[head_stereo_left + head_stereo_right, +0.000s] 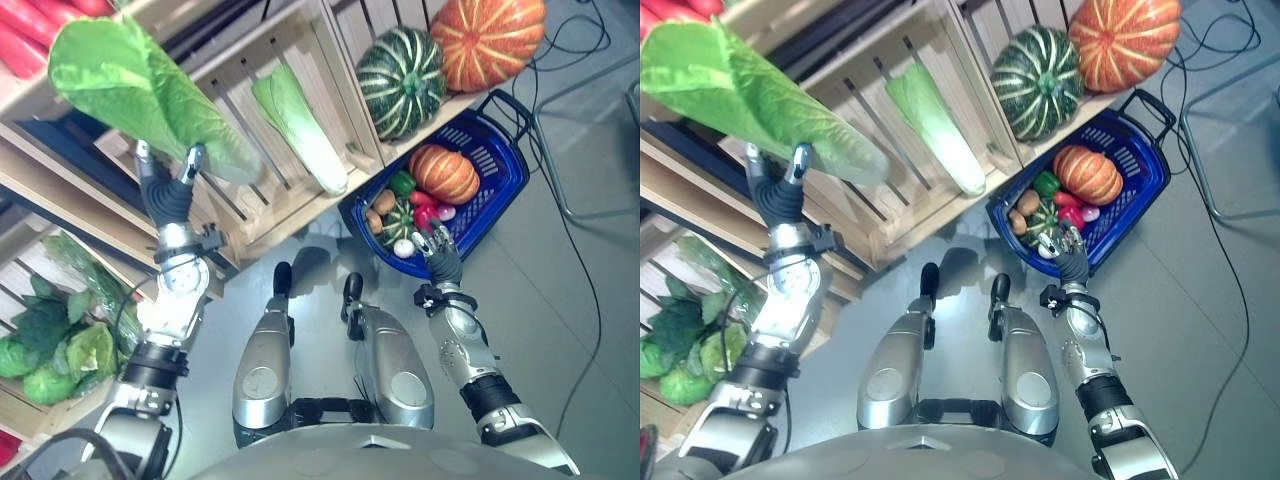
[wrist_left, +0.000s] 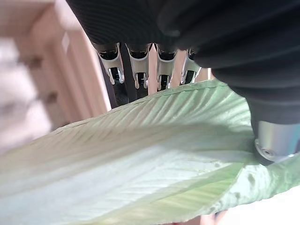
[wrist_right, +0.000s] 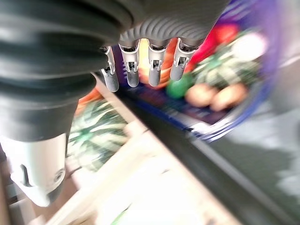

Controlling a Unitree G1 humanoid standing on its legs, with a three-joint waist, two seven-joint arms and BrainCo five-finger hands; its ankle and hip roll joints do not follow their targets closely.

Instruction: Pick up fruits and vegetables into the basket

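Overall, the wooden crate shelving (image 1: 300,190) spans the far side of the scene from left to centre. A large orange pumpkin (image 1: 488,40) and a green striped squash (image 1: 400,80) sit in a crate at the far right, side by side. Below them, on the grey floor (image 1: 560,300), stands the blue basket (image 1: 500,170). It contains a smaller orange pumpkin (image 1: 445,172), a small striped squash (image 1: 398,222), a green pepper (image 1: 402,183), red items (image 1: 425,205), brown potatoes (image 1: 382,203) and a white bulb (image 1: 404,248).

A pale green cabbage (image 1: 300,125) lies tilted inside a central crate. Leafy greens (image 1: 55,345) fill the low crate at the near left.

The left hand (image 1: 168,190) is raised in front of the shelving. Its fingers and thumb are curled round the middle of a large green lettuce (image 1: 140,90), which is held clear of the crates, with the leaf extending up and to the left. In the left wrist view, the lettuce passes between the fingers (image 2: 136,70) and the thumb.

The right hand (image 1: 438,250) is at the near rim of the basket, just beside the white bulb. Its fingers (image 3: 154,70) are straight and relaxed, holding nothing.
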